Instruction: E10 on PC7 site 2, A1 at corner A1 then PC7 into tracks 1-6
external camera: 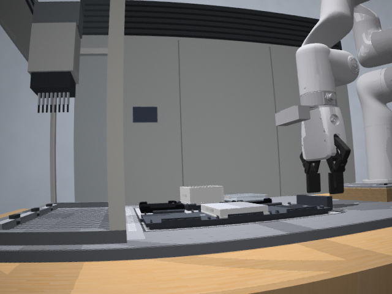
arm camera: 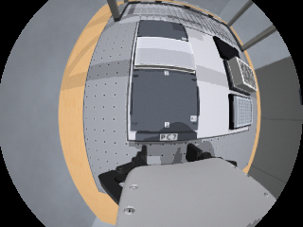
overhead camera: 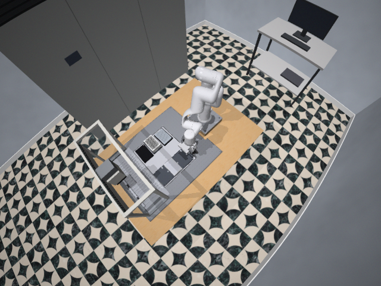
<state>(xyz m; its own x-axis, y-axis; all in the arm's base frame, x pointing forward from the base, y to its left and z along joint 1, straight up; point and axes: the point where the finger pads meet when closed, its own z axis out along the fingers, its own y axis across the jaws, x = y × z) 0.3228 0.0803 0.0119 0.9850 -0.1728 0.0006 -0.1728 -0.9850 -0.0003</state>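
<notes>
The dark plate carrier PC7 point(arm camera: 163, 85) point(external camera: 314, 199) lies loose on the apron in front of the rails, its handle towards the arm. A white plate, by its place E10 point(external camera: 234, 209), lies on the middle site point(arm camera: 163, 52); I cannot read its label or A1 corner. The sites on either side of it look dark and empty. My gripper point(external camera: 324, 187) is open and empty, fingers pointing down just above the handle; it also shows in the wrist view point(arm camera: 169, 151). The deep-well block E07 point(arm camera: 241, 75) and plate E01 point(arm camera: 241, 110) sit in their nests; nest S3 point(arm camera: 226, 47) is dark and empty.
The ribbed rails point(external camera: 63, 216) lie beyond the carrier under a pale frame post point(external camera: 116, 120). A pipetting head point(external camera: 53, 63) hangs over the rails. Grey cabinets stand behind. The arm's base point(overhead camera: 209, 118) is on the wooden platform.
</notes>
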